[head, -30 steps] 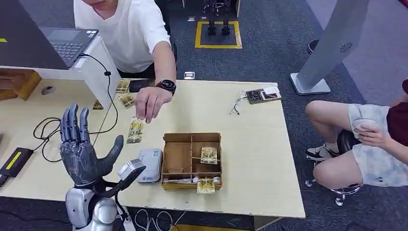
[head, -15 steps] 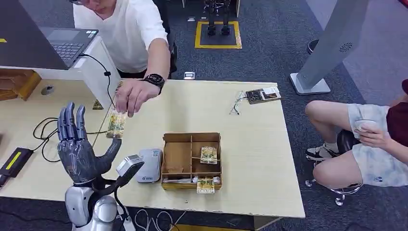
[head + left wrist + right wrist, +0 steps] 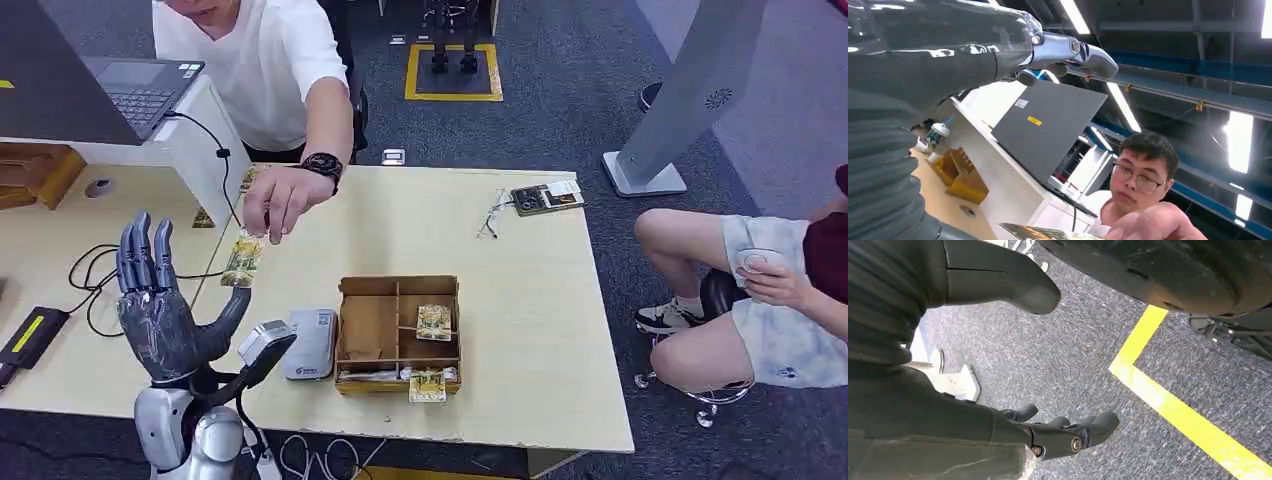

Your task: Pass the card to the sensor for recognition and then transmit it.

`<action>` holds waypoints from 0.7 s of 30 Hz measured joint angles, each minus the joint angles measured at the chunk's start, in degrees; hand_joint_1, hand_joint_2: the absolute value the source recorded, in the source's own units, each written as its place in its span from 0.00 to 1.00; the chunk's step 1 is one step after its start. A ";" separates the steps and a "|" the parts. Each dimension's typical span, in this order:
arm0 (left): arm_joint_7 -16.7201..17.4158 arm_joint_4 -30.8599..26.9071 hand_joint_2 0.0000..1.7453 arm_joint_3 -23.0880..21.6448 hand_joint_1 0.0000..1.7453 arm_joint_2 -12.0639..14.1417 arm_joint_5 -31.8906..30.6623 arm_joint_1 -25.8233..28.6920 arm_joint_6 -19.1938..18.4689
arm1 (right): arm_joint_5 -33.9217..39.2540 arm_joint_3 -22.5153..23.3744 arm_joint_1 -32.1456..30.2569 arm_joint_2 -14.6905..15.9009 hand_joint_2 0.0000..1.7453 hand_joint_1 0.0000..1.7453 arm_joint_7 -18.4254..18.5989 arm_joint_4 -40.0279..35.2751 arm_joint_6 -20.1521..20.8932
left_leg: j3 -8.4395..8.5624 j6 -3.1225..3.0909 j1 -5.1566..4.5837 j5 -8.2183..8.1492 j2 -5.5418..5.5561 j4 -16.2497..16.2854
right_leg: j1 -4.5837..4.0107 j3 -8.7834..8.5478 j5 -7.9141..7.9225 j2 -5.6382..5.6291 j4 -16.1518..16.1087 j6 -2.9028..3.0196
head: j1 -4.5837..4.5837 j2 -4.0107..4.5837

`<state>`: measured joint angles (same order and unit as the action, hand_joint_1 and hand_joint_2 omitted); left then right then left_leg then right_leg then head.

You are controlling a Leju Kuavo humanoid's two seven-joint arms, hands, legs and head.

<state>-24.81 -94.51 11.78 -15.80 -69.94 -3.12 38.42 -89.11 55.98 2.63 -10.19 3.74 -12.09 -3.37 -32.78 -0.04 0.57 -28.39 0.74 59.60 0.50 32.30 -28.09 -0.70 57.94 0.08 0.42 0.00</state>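
Card offered, left hand waiting spread.

The card [image 3: 242, 262] hangs at centre left of the head view, pinched by its top edge in a person's hand [image 3: 278, 203], just beyond the raised left hand [image 3: 160, 310], whose fingers stand apart and hold nothing. It looks thin, light, fairly stiff and glossy, so likely slippery; the free lower edge seems the place to pinch, thumb against fingers. Lower centre, the grey sensor [image 3: 311, 343] lies on the worktop [image 3: 520, 300] beside a wooden tray [image 3: 398, 335]. The right hand [image 3: 1068, 432] hangs over the floor, fingers held open, empty.
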 joint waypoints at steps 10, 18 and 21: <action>-1.11 0.00 1.00 0.00 1.00 0.00 2.40 0.00 0.00 | -0.09 0.00 0.00 0.00 1.00 0.00 0.00 0.00 -0.07 | 0.00 0.00 0.00 0.00 0.00 0.00 | 0.00 0.00 0.00 0.00 0.00 0.00 | 0.00 0.00; -1.66 0.28 1.00 -0.02 1.00 0.00 3.52 -0.01 0.00 | -0.07 -0.02 0.00 0.00 1.00 0.00 0.00 0.02 -0.07 | 0.00 0.00 0.00 0.00 0.00 0.00 | 0.00 0.01 0.00 0.00 0.00 0.00 | 0.00 0.00; -1.73 0.55 1.00 -0.04 1.00 -0.02 3.65 -0.02 0.00 | -0.04 0.00 0.01 0.00 1.00 0.00 0.00 0.02 -0.07 | 0.00 0.00 0.00 0.00 0.00 0.00 | 0.00 0.01 0.00 0.00 0.00 0.00 | -0.02 0.00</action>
<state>-26.53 -93.96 11.74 -15.82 -66.29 -3.14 38.42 -89.15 55.98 2.64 -10.19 3.74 -12.07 -3.43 -32.78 -0.04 0.57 -28.40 0.74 59.60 0.50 32.31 -28.10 -0.70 57.94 0.08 0.39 0.00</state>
